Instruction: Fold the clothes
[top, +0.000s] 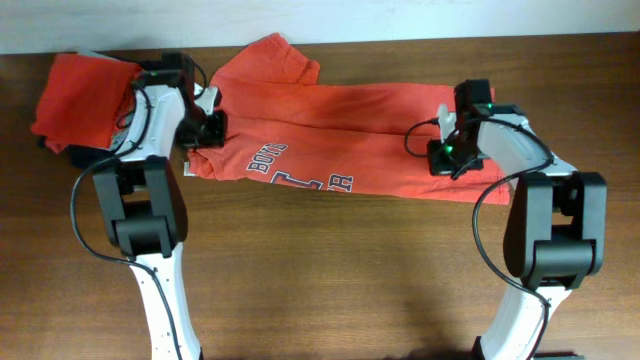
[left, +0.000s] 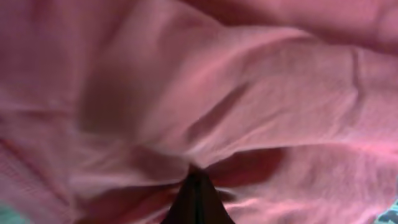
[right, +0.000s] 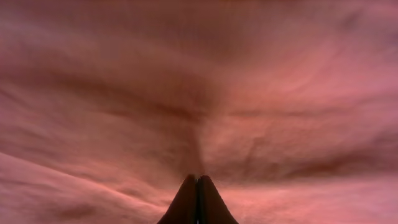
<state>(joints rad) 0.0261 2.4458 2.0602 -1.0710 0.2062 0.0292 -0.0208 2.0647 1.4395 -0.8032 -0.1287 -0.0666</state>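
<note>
An orange-red T-shirt (top: 340, 125) with navy-and-white lettering lies stretched across the back of the table, doubled over lengthwise. My left gripper (top: 208, 130) is down on the shirt's left end, and my right gripper (top: 444, 158) is on its right end. In the left wrist view the dark fingers (left: 198, 199) are pressed together, and folds of the cloth (left: 249, 93) converge at their tips. The right wrist view shows its fingers (right: 186, 205) shut tight, with a crease in the fabric (right: 280, 93) running up from them. A second orange-red T-shirt (top: 80, 95) lies folded at the far left.
The brown wooden table (top: 340, 270) stretches out in front of the shirt. A pale wall (top: 400, 15) borders the table's back edge. Both arm bases stand near the front, left (top: 150, 230) and right (top: 550, 240).
</note>
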